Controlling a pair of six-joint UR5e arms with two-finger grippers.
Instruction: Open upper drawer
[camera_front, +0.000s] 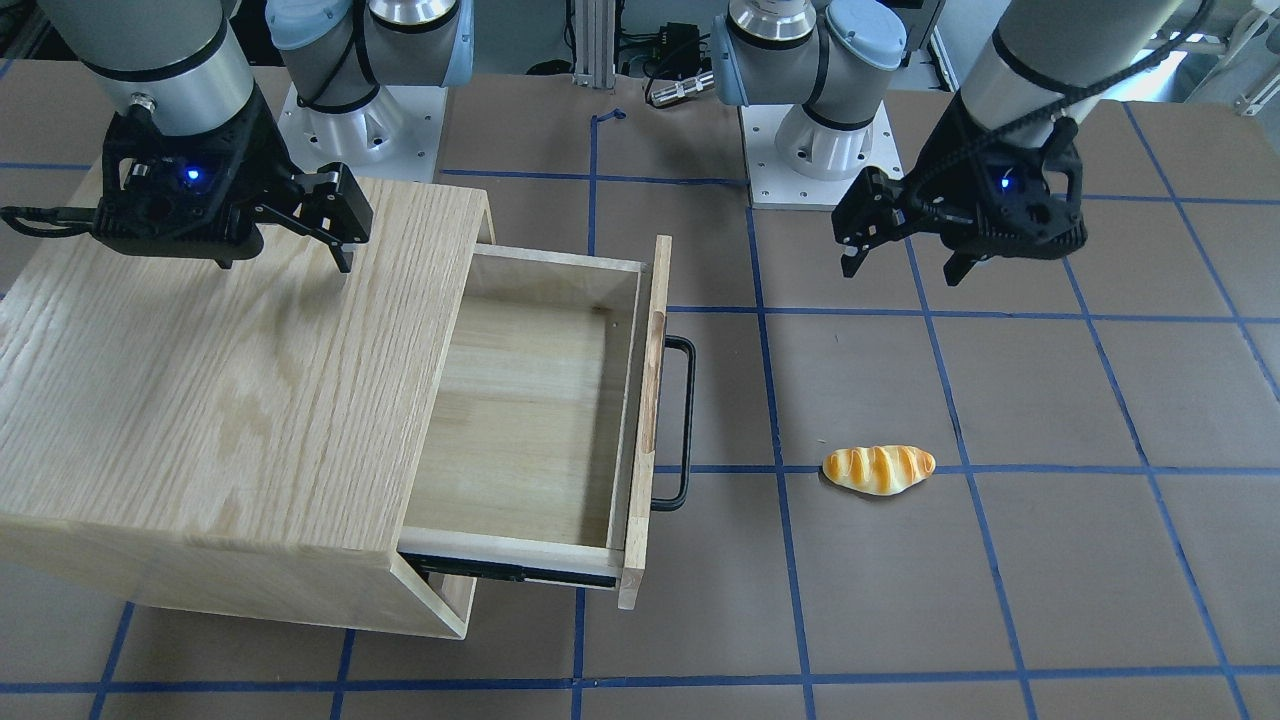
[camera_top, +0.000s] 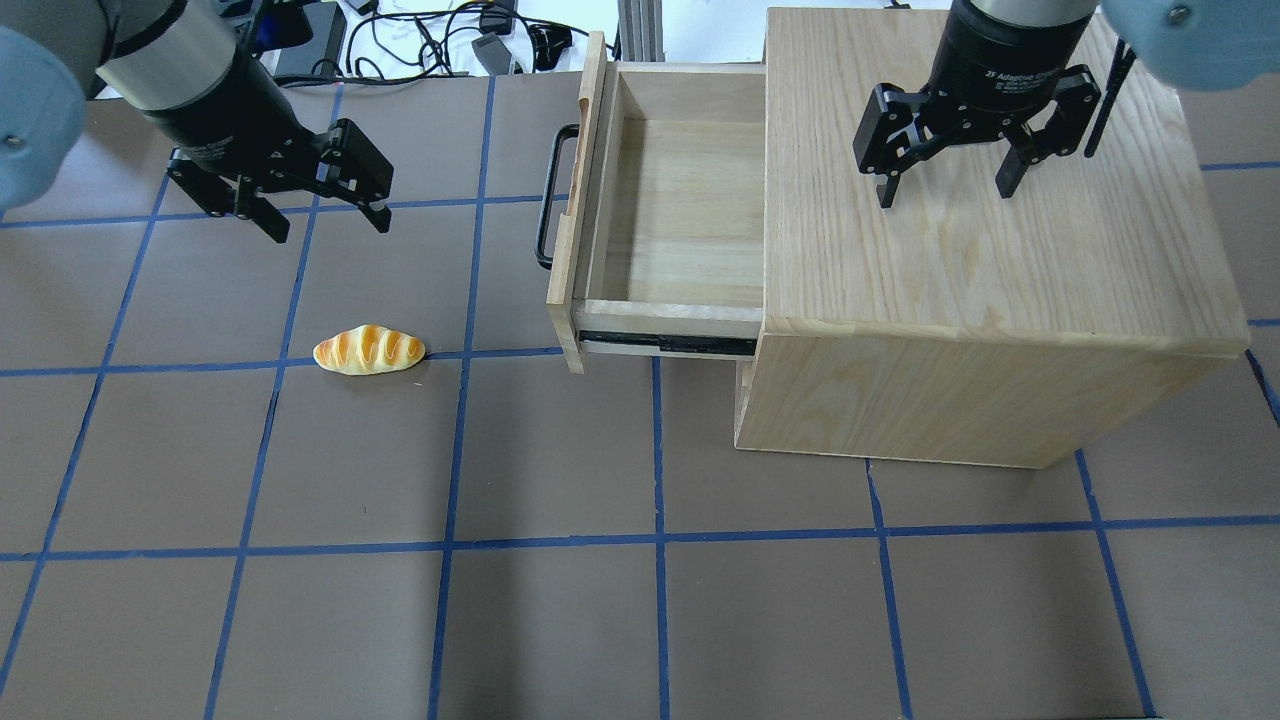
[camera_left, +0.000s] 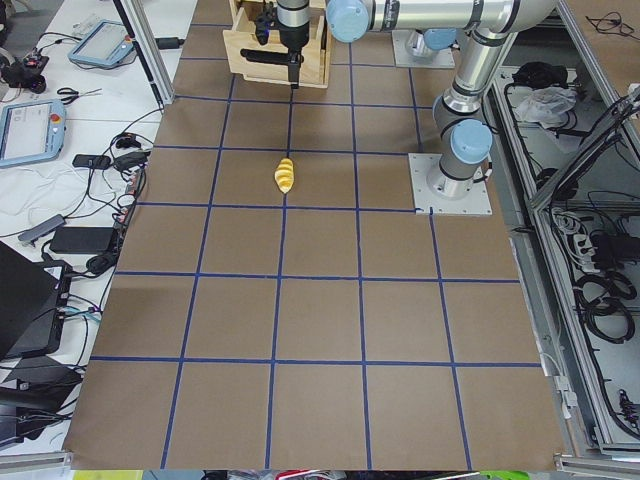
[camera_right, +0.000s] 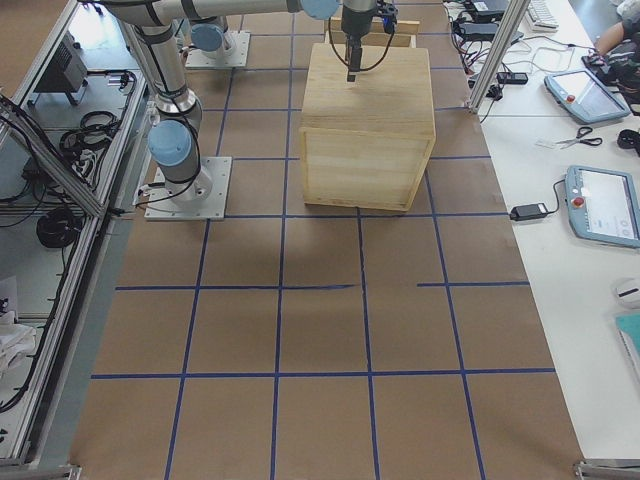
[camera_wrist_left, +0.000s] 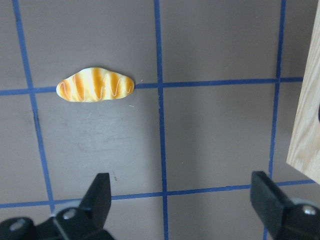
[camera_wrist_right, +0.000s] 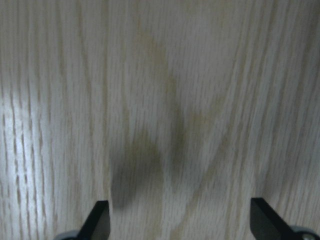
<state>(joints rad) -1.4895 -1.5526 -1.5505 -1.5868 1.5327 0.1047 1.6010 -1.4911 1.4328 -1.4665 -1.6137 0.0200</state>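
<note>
The upper drawer of the oak cabinet stands pulled far out and is empty, its black bar handle facing the table's middle. In the overhead view the drawer and handle show the same. My left gripper is open and empty, hovering over the table well clear of the handle; it also shows in the front view and the left wrist view. My right gripper is open and empty above the cabinet top, also in the front view.
A toy bread roll lies on the brown mat below my left gripper, also in the left wrist view. The drawer front's wooden edge shows at that view's right. The arm bases stand behind the cabinet.
</note>
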